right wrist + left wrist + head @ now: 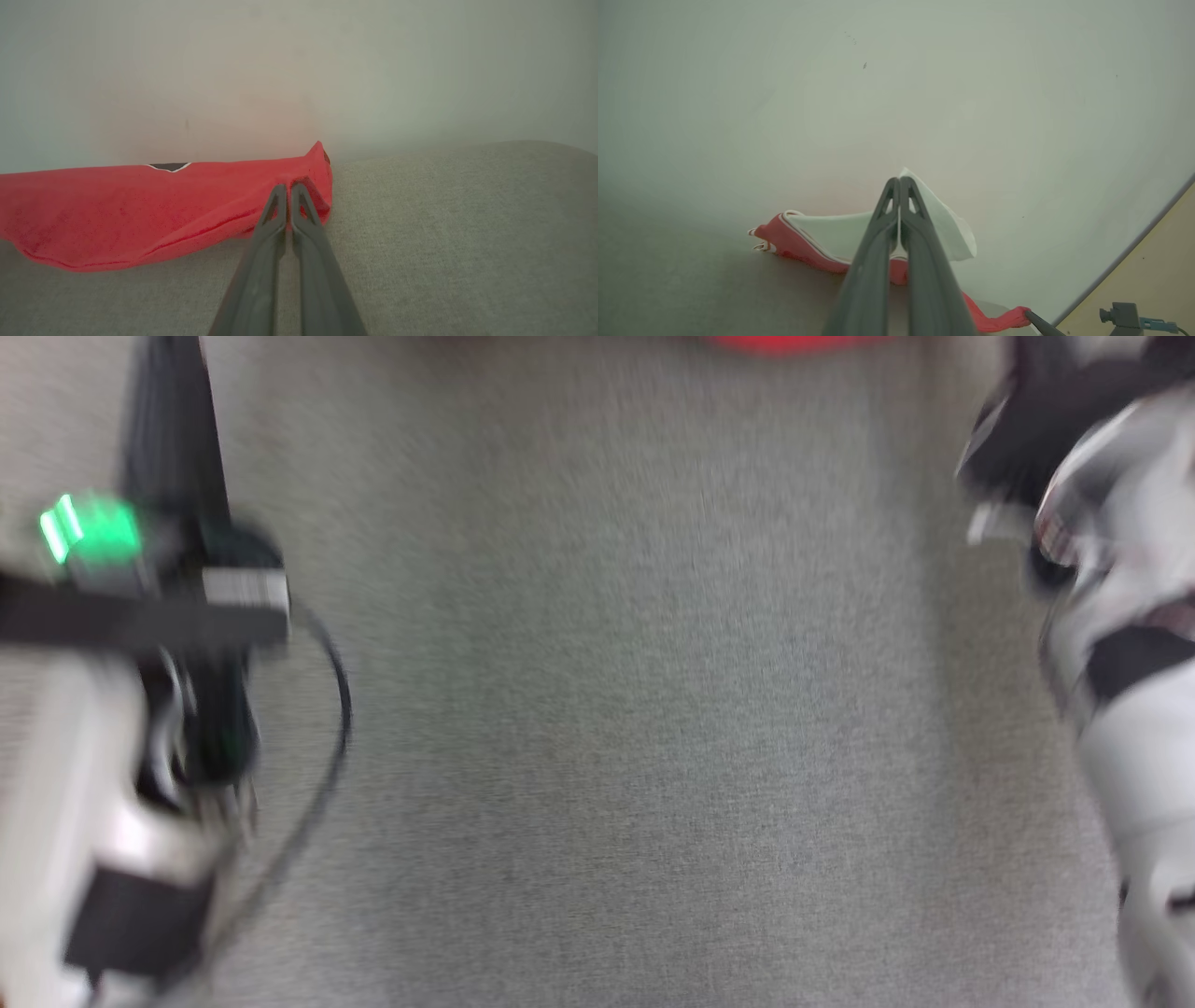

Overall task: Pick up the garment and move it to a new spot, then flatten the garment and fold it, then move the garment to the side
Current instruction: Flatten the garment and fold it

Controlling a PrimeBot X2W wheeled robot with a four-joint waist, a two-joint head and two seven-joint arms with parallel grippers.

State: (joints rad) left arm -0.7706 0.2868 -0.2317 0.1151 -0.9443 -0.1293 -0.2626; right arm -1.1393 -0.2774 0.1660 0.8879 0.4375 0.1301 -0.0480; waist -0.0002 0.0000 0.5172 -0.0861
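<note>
Biggest worry for me here is the grip. Both sets of fingers have only a tiny bite of cloth, so any quick pull or uneven lift could let a corner slide out, and the red fabric garment [140,210] would flop back into a heap. If one arm moves ahead of the other, it will probably twist or bunch instead of coming away flat. It's also held up in the air above the grey woven surface [635,709], in front of the pale wall [299,70], and dragging it low could catch the hem on the weave. The head view is really smeared, so I wouldn't trust it for lining anything up; the garment is just a red sliver at the far edge there. The left fingers [878,242] are pressed tight together, and a white inner layer of the garment rises right up to their tips, so it looks pinched, with the red edge trailing off to the left and underneath. The right fingers [268,238] are squeezed shut too, on what looks like the garment's right-hand corner, which puckers around the tips. The rest stretches out to their left, hanging clear of the surface.
</note>
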